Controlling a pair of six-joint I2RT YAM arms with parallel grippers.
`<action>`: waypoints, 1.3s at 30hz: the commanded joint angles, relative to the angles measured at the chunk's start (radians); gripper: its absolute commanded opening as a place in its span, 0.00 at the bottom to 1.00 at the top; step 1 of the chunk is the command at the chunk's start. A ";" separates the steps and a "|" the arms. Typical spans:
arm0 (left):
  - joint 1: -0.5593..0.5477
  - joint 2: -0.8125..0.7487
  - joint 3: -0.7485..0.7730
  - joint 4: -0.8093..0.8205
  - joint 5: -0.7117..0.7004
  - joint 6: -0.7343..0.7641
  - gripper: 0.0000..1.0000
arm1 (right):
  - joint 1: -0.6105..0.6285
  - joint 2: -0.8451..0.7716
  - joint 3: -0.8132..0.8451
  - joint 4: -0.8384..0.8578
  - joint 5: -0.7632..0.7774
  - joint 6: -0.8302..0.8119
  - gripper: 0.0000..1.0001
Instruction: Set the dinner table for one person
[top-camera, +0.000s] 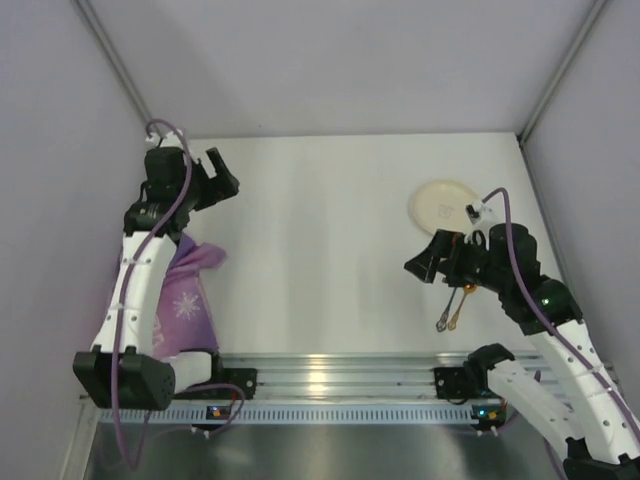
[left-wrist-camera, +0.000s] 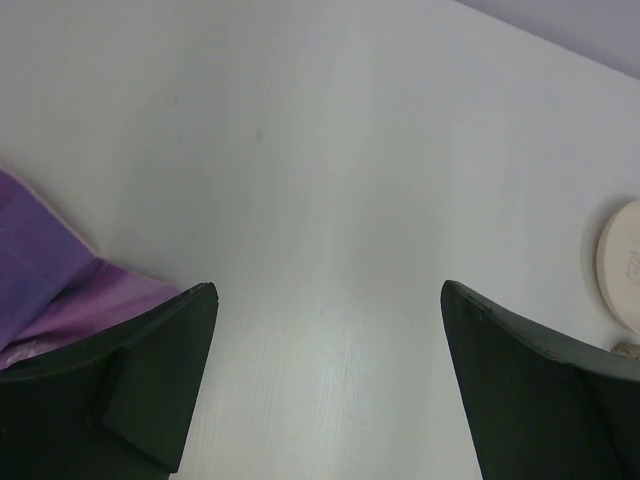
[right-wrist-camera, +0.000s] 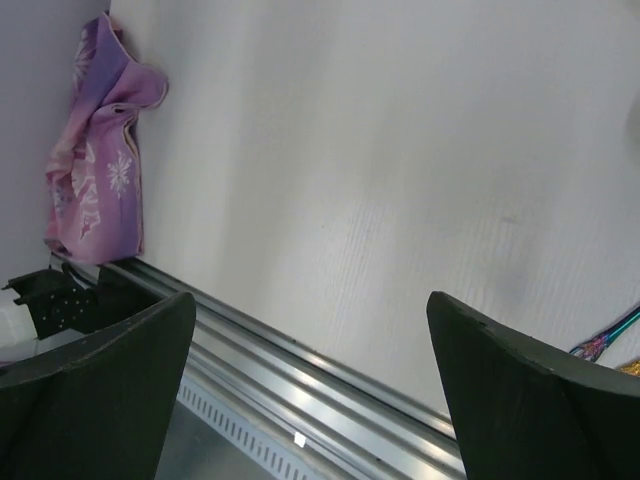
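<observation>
1. Top view: the white dinner table (top-camera: 320, 250) is filling the whole middle. The left gripper (top-camera: 222, 172) is hanging wide open at the far left, holding nothing. A crumpled purple placemat (top-camera: 188, 295) is lying under that arm at the near left. The right gripper (top-camera: 432, 262) is gaping empty just near of the plate (top-camera: 445, 205), with the cutlery (top-camera: 450, 315) lying between it and the rail (top-camera: 330, 375).
2. Left wrist: the fingers are sitting spread wide over bare tabletop, with the placemat peeking in at the left and the plate edge at the right.
3. Right wrist: the jaws are standing wide apart above the rail, with the cutlery tips poking in at the right.
</observation>
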 joint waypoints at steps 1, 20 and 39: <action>0.001 -0.195 -0.061 0.004 -0.247 -0.111 0.98 | 0.014 -0.049 0.013 -0.018 0.008 -0.015 1.00; 0.002 -0.026 -0.249 -0.352 -0.312 -0.213 0.98 | 0.135 0.042 -0.070 -0.008 0.047 -0.046 1.00; -0.005 0.284 -0.279 -0.212 -0.350 -0.101 0.95 | 0.158 0.130 0.042 -0.058 0.070 -0.046 1.00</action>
